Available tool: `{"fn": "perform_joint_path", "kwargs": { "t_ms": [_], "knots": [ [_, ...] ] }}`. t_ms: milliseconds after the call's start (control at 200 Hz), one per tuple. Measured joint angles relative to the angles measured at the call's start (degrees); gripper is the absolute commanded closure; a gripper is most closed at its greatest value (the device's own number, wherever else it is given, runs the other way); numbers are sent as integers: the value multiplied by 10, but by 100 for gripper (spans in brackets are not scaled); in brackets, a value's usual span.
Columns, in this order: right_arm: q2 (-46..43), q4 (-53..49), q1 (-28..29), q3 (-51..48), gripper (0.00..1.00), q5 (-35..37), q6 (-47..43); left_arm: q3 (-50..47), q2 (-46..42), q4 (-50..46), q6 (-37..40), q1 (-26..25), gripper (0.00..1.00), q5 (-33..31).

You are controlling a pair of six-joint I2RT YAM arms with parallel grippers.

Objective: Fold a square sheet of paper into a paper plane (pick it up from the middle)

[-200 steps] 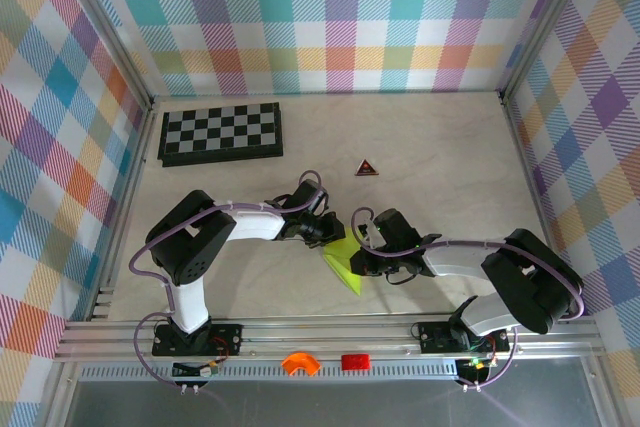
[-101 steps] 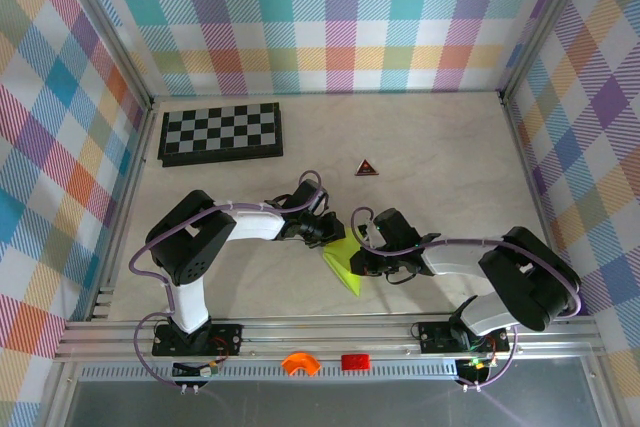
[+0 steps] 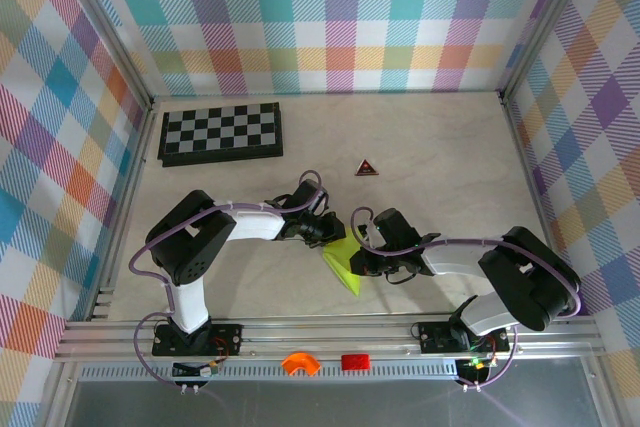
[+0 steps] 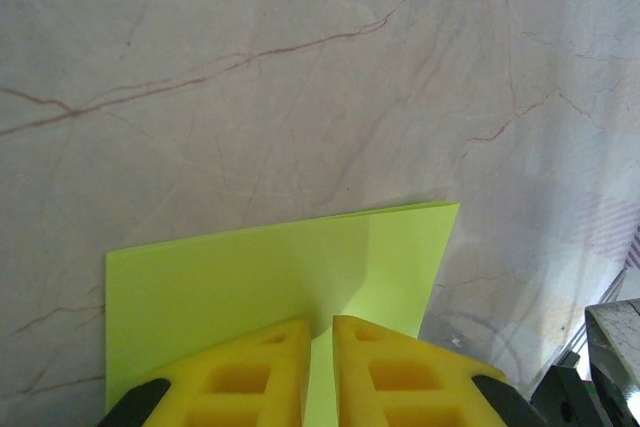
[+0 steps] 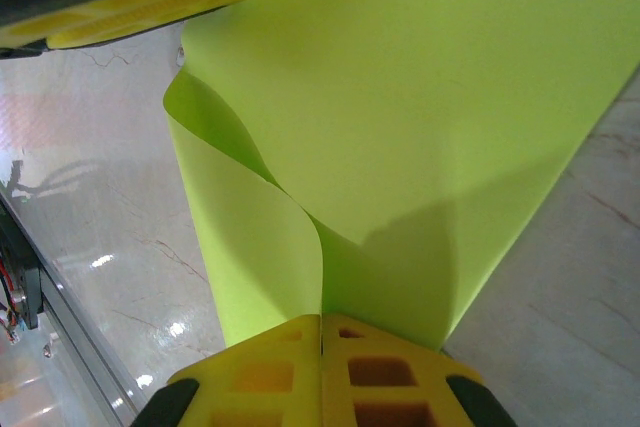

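Little has moved since the earlier frame; both arms hold station. Left gripper point(image 3: 325, 234) and right gripper point(image 3: 362, 265), jaws nearly closed, are at the plane point(image 3: 343, 264), only the right one pinching it, mid-table point(image 3: 440, 167) toward the near edge. Probably a crease being set.

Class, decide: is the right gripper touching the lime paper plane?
Touching. In the right wrist view, the right gripper pinches the paper plane between its closed yellow fingers.

Seen from above, the far end of the paper plane point(image 3: 343, 266) hides under the left gripper point(image 3: 327, 237) and right gripper point(image 3: 360, 263).
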Motion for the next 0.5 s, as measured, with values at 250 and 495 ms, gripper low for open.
{"fn": "perform_joint_path", "kwargs": {
  "t_ms": [250, 495],
  "knots": [
    [0, 0, 0, 0, 92, 0, 0, 0, 0, 0, 0, 0, 83, 2],
    [3, 6, 0, 0, 92, -1, 0, 0, -9, -6, 4, -2, 80, -10]
  ]
}}
